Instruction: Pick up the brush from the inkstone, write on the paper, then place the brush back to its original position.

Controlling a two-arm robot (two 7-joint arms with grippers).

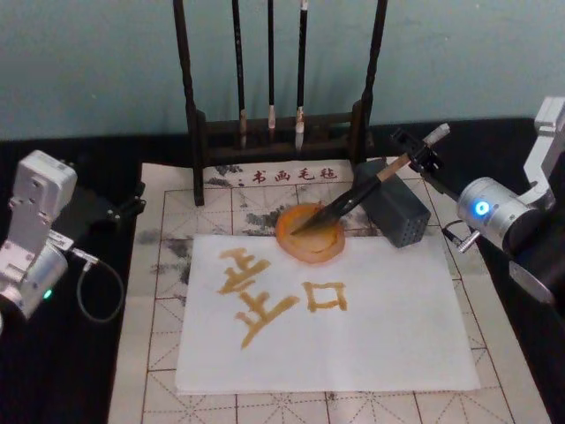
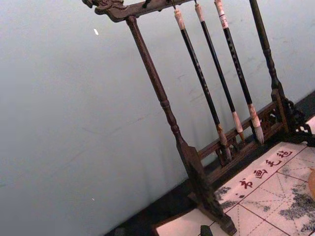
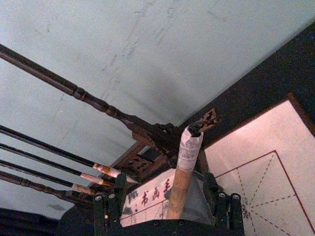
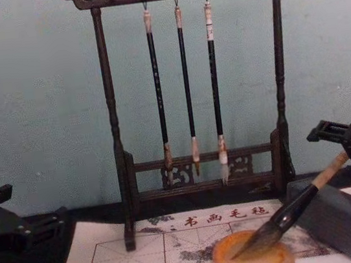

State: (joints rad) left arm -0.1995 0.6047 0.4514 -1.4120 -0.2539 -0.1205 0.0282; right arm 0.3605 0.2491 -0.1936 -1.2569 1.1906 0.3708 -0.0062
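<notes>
Resting brush (image 1: 353,199) in inkstone (image 1: 291,248) | right end effector (image 1: 413,157) spread astride handle | left end effector (image 1: 132,201) off mat (image 1: 163,296)

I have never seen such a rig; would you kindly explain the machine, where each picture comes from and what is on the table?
It is a two-armed robot; each arm ends in a grasping tool. The pictures come from its head, its chest and each wrist. On a gridded mat lie white paper with amber strokes, an orange inkstone and a grey block; a rack of three thin brushes stands behind. The big brush rests with its tip in the inkstone, leaning on the block. The right tool stands open around its handle; the left tool sits parked at the left.
</notes>
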